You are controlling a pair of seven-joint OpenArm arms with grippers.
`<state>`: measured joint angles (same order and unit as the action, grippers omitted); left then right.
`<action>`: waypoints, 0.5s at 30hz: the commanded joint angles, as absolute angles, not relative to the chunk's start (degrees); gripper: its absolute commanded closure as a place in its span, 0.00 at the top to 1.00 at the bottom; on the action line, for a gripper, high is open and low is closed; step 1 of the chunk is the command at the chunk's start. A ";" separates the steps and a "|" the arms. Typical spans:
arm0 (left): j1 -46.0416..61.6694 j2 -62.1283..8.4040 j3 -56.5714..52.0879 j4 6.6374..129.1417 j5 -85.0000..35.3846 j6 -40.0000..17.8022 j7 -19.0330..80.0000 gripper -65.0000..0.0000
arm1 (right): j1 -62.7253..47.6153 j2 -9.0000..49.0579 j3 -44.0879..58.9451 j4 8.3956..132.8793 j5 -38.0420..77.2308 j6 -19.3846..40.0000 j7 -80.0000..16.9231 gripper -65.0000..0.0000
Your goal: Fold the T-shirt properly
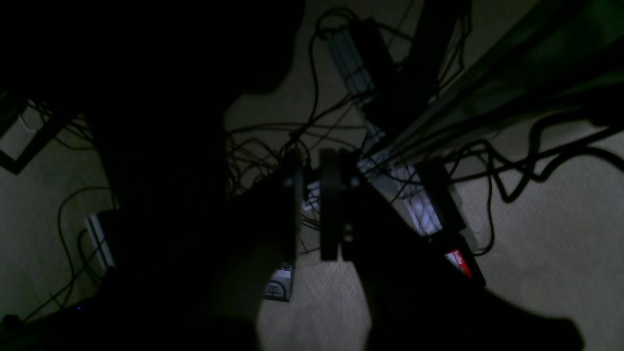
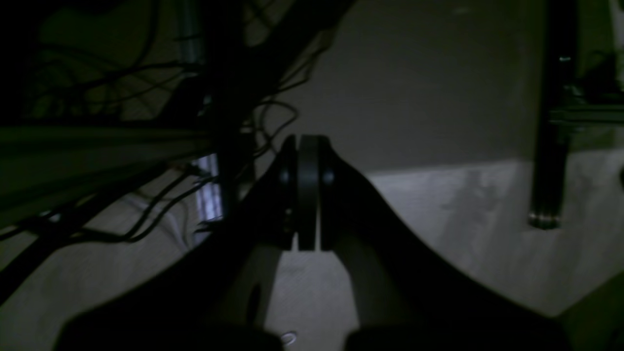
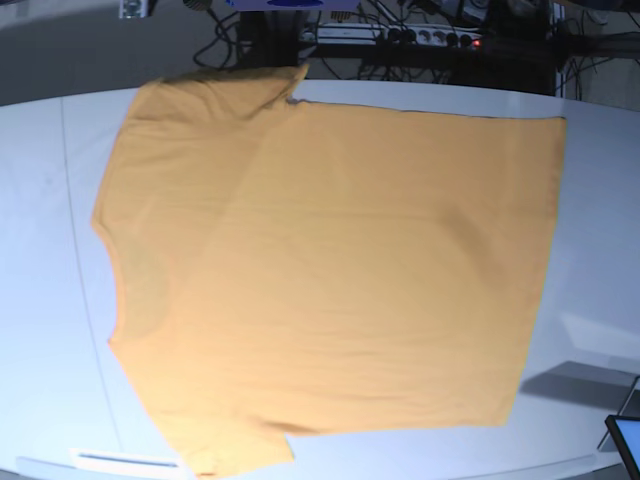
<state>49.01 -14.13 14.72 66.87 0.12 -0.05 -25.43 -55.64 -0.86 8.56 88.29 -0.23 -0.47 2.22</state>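
The T-shirt (image 3: 330, 270) lies spread flat on the pale tabletop (image 3: 40, 300), collar toward the left side of the base view and hem toward the right, both short sleeves laid out at the near and far edges. It covers most of the surface (only strips of bare top show around it). Neither arm appears over the cloth from above. The left pincer (image 1: 312, 214) hangs off the tabletop, above a carpeted floor (image 1: 536, 243) strewn with black cables (image 1: 492, 165); its jaws stand a narrow slit apart with nothing between them. The right pincer (image 2: 304, 195) is pressed fully together, holding nothing, with floor (image 2: 438, 219) beneath it and a dark metal leg (image 2: 548, 146) off to one side. Both wrist views are very dim.
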 commanded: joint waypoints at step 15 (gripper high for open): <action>58.33 -14.37 3.12 86.99 0.13 0.48 -26.95 0.10 | -57.80 -0.66 10.24 98.68 -0.40 -0.57 3.30 0.00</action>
